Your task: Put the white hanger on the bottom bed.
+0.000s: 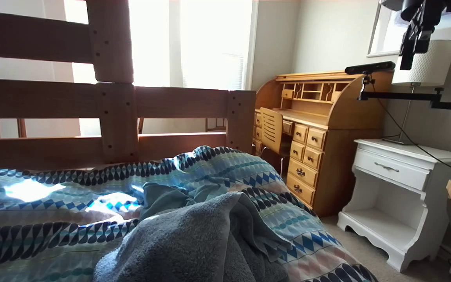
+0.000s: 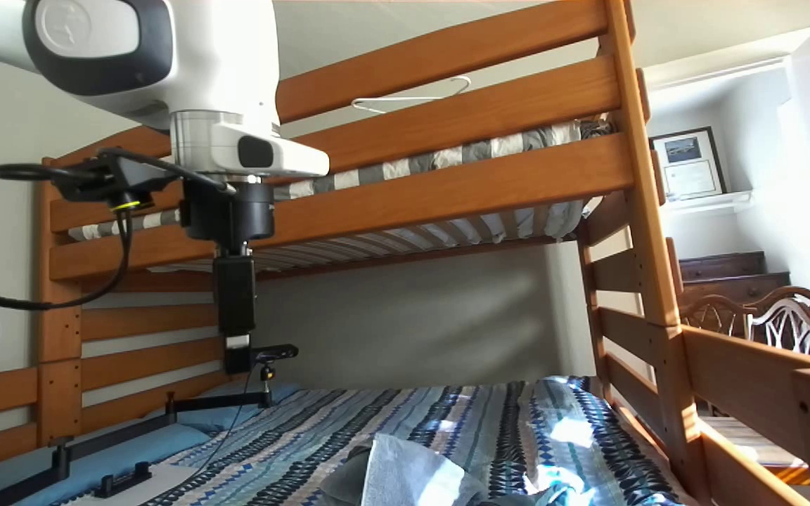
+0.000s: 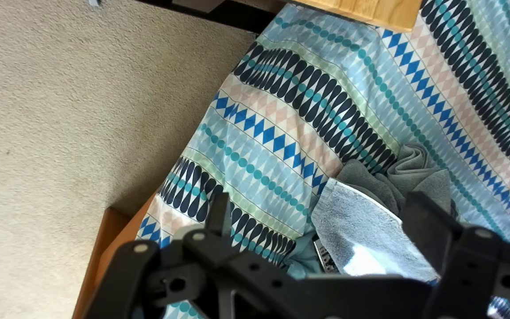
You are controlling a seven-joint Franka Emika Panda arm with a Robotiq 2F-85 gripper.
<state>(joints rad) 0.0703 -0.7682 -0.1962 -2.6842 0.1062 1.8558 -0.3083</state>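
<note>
The white hanger (image 2: 405, 99) shows in an exterior view, behind the guard rails of the upper bunk, a hooked end rising at its right. Below lies the bottom bed (image 2: 412, 414), covered by a striped blue, teal and white quilt with a rumpled grey blanket (image 1: 194, 239) on it. My gripper (image 2: 238, 358) points straight down to the left of the hanger in that view, apart from it and above the bed. In the wrist view the fingers of my gripper (image 3: 319, 208) stand wide apart, with the quilt, blanket and carpeted floor seen far beneath. The wrist view does not show the hanger.
Wooden rails (image 2: 447, 186) of the upper bunk run beside the arm. A camera (image 2: 275, 353) on a black boom reaches over the bed's pillow end. A white nightstand (image 1: 392, 160) with a lamp (image 1: 425, 64) and a roll-top desk (image 1: 350, 156) stand beside the bed.
</note>
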